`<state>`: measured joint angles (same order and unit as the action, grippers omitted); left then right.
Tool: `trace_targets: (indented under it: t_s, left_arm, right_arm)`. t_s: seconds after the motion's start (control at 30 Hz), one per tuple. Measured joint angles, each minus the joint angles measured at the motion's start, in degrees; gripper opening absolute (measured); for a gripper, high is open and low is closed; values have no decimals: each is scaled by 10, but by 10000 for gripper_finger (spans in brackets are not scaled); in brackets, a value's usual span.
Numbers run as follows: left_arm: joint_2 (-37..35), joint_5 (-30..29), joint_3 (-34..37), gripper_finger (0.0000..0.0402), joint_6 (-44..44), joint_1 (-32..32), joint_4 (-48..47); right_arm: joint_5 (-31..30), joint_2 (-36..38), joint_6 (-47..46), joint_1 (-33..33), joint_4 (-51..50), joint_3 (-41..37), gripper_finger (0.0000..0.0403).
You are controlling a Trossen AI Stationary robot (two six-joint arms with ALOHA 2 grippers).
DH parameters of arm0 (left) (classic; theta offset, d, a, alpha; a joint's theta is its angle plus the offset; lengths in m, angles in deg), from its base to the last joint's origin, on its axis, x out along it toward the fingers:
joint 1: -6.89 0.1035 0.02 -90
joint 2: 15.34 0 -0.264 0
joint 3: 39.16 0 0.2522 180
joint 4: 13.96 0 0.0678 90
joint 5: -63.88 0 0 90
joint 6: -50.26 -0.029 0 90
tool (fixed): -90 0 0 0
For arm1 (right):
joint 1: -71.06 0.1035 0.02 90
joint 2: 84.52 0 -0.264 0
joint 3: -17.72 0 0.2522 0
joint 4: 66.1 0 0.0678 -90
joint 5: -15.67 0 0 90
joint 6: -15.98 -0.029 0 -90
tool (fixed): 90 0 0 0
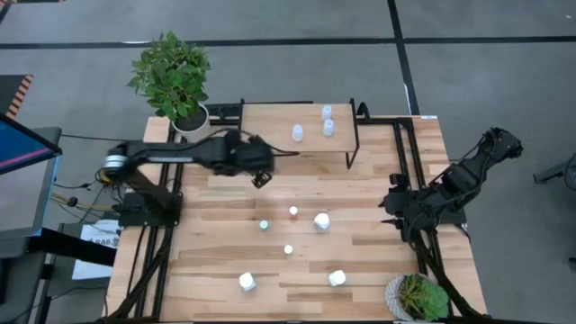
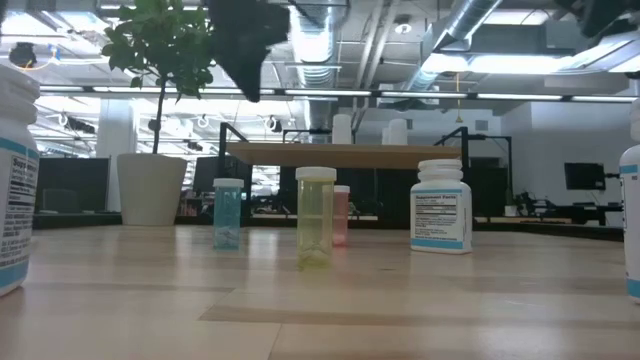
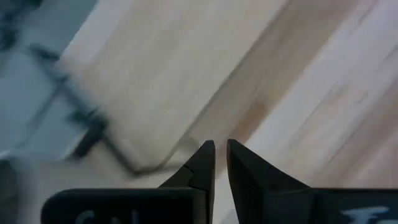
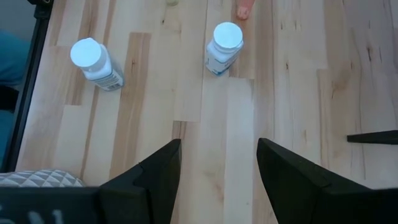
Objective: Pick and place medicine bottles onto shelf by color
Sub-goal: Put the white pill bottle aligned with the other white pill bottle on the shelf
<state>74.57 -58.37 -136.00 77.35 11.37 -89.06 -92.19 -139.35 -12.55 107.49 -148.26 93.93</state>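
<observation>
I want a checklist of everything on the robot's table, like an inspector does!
Surface: wood plank table, nothing spilled.
Job's things: three white bottles on the shelf; six bottles on the table, among them a blue vial, a yellow vial, a pink vial and a labelled white bottle.
Clutter: tall potted plant, small potted plant.
Hands: left hand near the shelf's edge, fingers nearly together, empty; right hand open, empty, at the table's right side.
Cables: wires left of the table.
Surroundings: grey floor, office room behind.
</observation>
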Motion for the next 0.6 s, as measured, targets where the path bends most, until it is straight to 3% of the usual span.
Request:
trace_targets:
  t_s: [0.13,0.2,0.37,0.6]
  left_arm:
    - [-79,-1,154,26,-49,28,374]
    - [-85,-4,199,12,-74,46,499]
    - [-40,-1,222,2,-64,82,555]
    - [48,-11,176,0,-71,87,558]
  right_arm:
    - [0,0,0,5,5,0,232]
    - [0,0,-1,7,14,0,232]
    - [0,0,-14,7,22,0,232]
    - [0,0,-15,7,21,0,232]
